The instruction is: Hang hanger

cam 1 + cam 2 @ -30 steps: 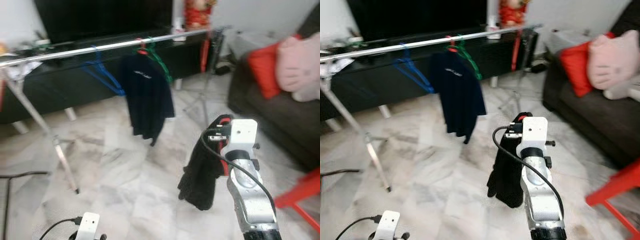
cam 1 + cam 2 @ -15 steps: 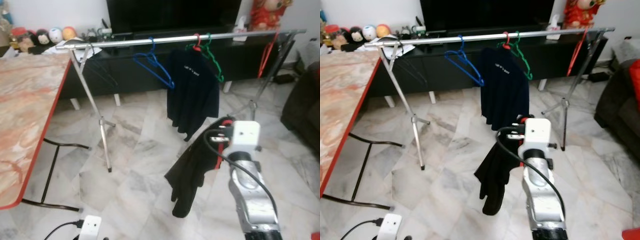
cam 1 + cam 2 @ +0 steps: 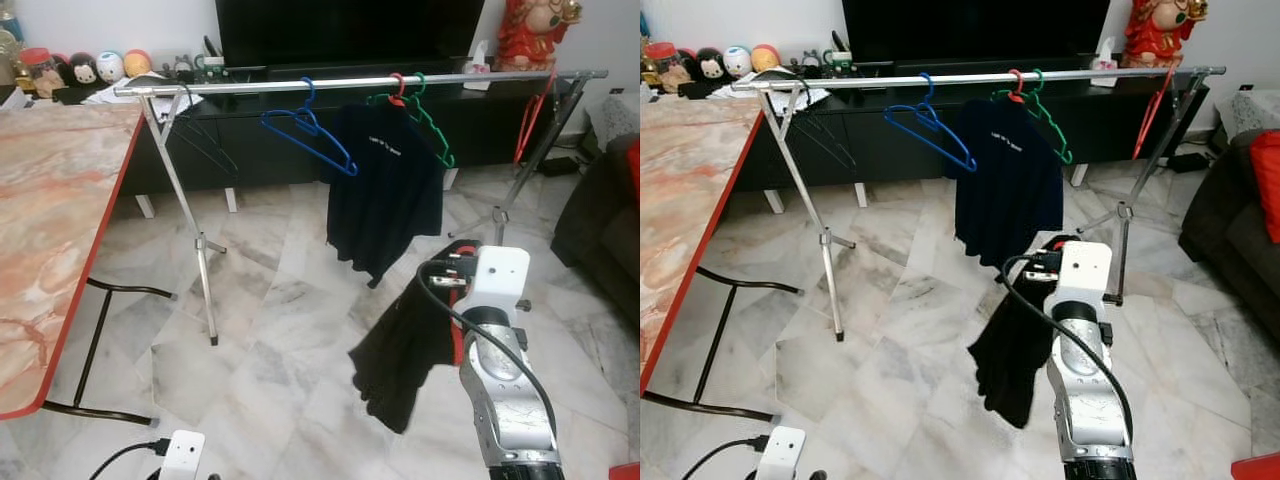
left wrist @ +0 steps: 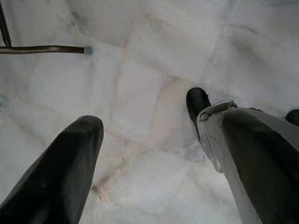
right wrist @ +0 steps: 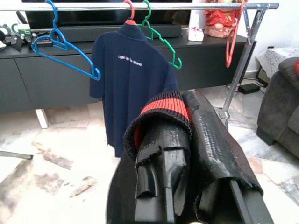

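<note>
Since half a second ago the black garment [image 3: 400, 350] has swung a little toward the robot's right under the raised right arm and now hangs more bunched, while the rack and table sit almost where they were. Right gripper [image 5: 187, 140] is held up in front of the robot with its two black fingers [image 5: 159, 182] closed on the red-and-black ribbed collar [image 5: 163, 108] of that garment, one inside it and the other outside, which drapes down from them toward the marble floor [image 3: 270, 350]; whether a hanger is inside the cloth cannot be made out. Ahead stands the silver clothes rail [image 3: 250, 86], well apart from the gripper. On it hang a blue hanger [image 3: 310, 130], empty; a dark navy shirt [image 3: 385, 190] on a red hook; a green hanger [image 3: 432, 125] just beside the shirt; and a red hanger [image 3: 530, 115] near the far right end. That navy shirt lies straight between the gripper and the middle of the rail. Behind the rail runs a low black TV cabinet [image 3: 890, 140]. A marble-topped table with a red edge [image 3: 50, 220] fills the robot's left side, and a dark sofa [image 3: 1230, 230] sits at the right. Left gripper [image 4: 145, 154] hangs low over the floor, its fingers spread apart and holding nothing.
</note>
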Available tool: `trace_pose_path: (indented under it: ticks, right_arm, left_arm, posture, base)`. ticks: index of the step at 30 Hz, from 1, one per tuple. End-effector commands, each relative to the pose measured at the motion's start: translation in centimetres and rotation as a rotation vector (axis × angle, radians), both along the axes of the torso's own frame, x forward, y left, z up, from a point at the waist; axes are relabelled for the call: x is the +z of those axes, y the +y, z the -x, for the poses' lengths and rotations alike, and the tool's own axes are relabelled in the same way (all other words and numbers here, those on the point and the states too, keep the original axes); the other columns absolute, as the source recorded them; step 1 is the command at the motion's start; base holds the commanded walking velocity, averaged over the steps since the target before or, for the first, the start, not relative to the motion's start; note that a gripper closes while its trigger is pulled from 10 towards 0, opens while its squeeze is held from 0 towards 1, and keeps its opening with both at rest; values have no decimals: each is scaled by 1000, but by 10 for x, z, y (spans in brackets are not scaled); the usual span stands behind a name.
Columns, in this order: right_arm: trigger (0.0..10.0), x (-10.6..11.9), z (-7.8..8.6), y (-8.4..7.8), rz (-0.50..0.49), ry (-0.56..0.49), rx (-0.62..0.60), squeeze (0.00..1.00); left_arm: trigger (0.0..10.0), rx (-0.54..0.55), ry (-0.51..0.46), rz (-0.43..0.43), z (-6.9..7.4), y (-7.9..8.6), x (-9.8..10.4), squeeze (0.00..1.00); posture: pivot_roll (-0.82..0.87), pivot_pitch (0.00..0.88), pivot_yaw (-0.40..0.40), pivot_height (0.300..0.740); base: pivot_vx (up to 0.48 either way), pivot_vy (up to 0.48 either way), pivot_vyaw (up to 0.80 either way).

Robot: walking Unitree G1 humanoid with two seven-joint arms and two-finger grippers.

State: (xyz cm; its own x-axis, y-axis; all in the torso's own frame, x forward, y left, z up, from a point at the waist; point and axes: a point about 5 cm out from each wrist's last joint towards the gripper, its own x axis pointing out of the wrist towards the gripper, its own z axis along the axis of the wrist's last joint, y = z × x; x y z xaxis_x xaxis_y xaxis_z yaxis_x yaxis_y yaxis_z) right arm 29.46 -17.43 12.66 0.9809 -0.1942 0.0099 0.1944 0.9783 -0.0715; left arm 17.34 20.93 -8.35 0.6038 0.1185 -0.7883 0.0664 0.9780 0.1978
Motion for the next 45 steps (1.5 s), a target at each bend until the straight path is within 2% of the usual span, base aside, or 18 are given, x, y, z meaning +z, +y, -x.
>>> trace_pose_path:
  ticks: [1, 8, 20, 26, 32, 45]
  right_arm:
    - [10000, 3, -1, -3, -18, -8, -15, 0]
    - [10000, 2, -2, 1, -20, -1, -1, 0]
    - [10000, 4, -1, 2, 4, -19, 12, 0]
    - [10000, 4, -1, 1, -32, -17, 2, 0]
    - [10000, 4, -1, 1, -31, -17, 2, 0]
    - [10000, 4, -1, 1, -18, -24, 9, 0]
  left_arm:
    - [10000, 16, 27, 5, 6, 2, -3, 0]
    - [10000, 17, 27, 4, 6, 2, -3, 0]
    - [10000, 21, 26, 6, 6, 2, -3, 0]
    - [10000, 23, 24, 6, 6, 2, -3, 0]
    - [10000, 23, 24, 7, 6, 2, -2, 0]
    - [10000, 23, 24, 7, 5, 2, -2, 0]
  posture:
    - [-86, 41, -25, 740]
    - [-86, 35, -25, 740]
    - [-84, 40, -25, 740]
    - [-82, 47, -27, 740]
    - [-81, 53, -28, 740]
    - [-81, 54, -28, 740]
  base:
    - [0, 0, 0]
    - [0, 0, -800]
    - [147, 0, 0]
    - [264, 0, 0]
    - [274, 0, -768]
    - [277, 0, 0]
